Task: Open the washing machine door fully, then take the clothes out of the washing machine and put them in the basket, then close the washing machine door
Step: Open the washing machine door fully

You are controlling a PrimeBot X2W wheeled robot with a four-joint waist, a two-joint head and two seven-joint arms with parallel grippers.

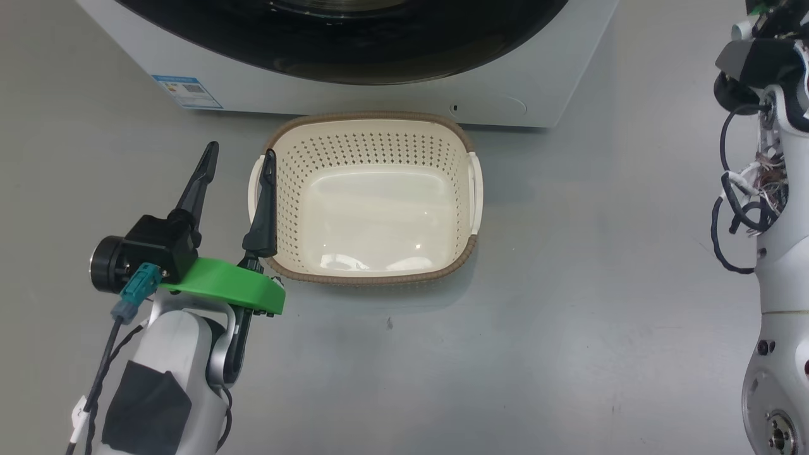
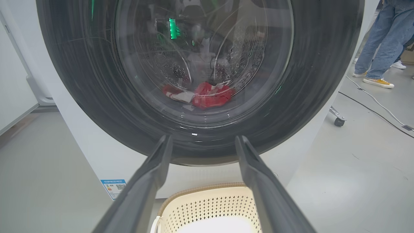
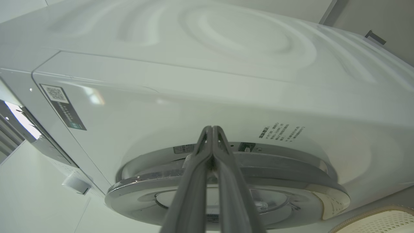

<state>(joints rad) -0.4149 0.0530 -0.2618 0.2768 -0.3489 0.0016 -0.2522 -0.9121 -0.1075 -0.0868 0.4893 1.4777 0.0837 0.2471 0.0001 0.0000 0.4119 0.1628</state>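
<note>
Looking down, head view: basket [image 1: 370, 117] stands on the grey floor [image 1: 569, 284] at frame centre, bare bottom glossy, far rim just before the washing machine [image 1: 505, 82] along the top edge. Washing machine door [image 1: 354, 57] shows as a black arc at top centre. Blue label [image 1: 188, 92] is on the machine front, upper left. Left gripper [image 1: 242, 150] at lower left, jaws spread wide, holding nothing. One finger overlaps the basket's left handle in the frame; contact cannot be told. Right arm [image 1: 774, 284], pale with loose cables, runs down the right edge.

Left wrist view: left gripper [image 2: 203, 139] rises from bottom centre, jaws wide apart and empty, pointed at the lower rim of the washing machine door [image 2: 81, 90], which stands slightly ajar from the machine front. Clothes [image 2: 210, 95], red and white, lie inside the drum, seen through the glass at frame centre. Basket [image 2: 207, 202] at bottom centre, below the door. A person's legs [image 2: 378, 42] in jeans at upper right.

Right wrist view: right gripper [image 3: 212, 129] at centre, jaws pressed together with nothing between them. Its tips lie over the rim of the washing machine door [image 3: 291, 191], seen edge-on in the lower frame; touching or not, cannot tell. Basket corner [image 3: 381, 220] at lower right.
</note>
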